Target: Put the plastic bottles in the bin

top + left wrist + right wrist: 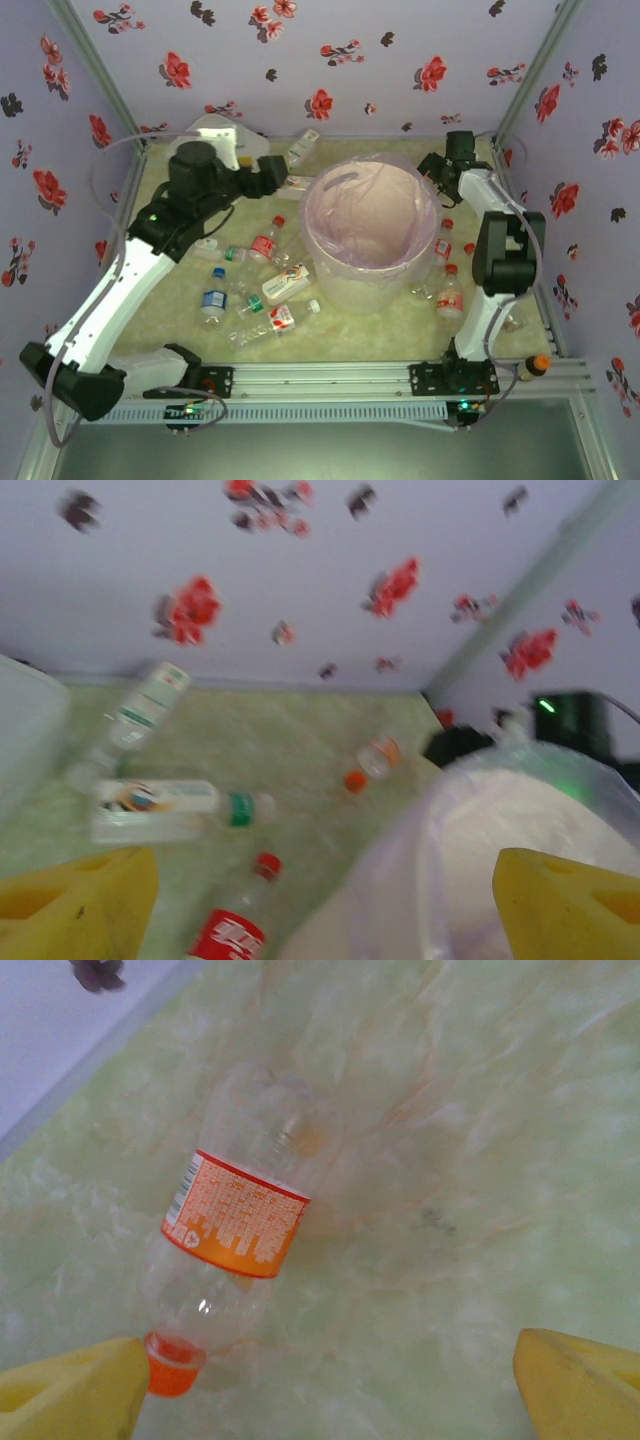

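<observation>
My right fingers stand wide and empty above an orange-labelled bottle lying on the bench near the bin. Next, I judge, they must drop astride it and close. My left fingers, also wide and empty, hover beside the bin's rim.
</observation>
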Motion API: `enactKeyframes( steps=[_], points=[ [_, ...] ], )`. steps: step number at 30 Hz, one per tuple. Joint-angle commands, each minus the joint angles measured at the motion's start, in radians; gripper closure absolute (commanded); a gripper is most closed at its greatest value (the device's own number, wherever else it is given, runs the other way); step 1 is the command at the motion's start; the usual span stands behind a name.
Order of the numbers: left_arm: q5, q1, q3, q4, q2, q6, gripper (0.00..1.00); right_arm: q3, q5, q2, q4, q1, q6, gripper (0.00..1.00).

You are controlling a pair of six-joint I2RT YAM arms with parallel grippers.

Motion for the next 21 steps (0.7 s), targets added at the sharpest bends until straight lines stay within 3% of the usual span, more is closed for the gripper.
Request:
enactKeyframes(
  steps=[1, 12, 21],
  points=[
    [0.02, -0.053, 0.037, -0.075, 0.047, -0.017, 0.13, 0.096, -0.106, 0.098, 0.015, -0.005, 0.101, 0.05],
    [-0.033, -0.123, -0.024, -0.087, 0.109, -0.016, 0.14, 0.342, -0.157, 0.366, 0.015, -0.005, 0.169, 0.02],
    [-0.034, -0.123, -0.073, -0.042, 0.12, -0.051, 0.14, 0.407, -0.149, 0.407, 0.022, -0.01, 0.205, 0.23]
  ],
)
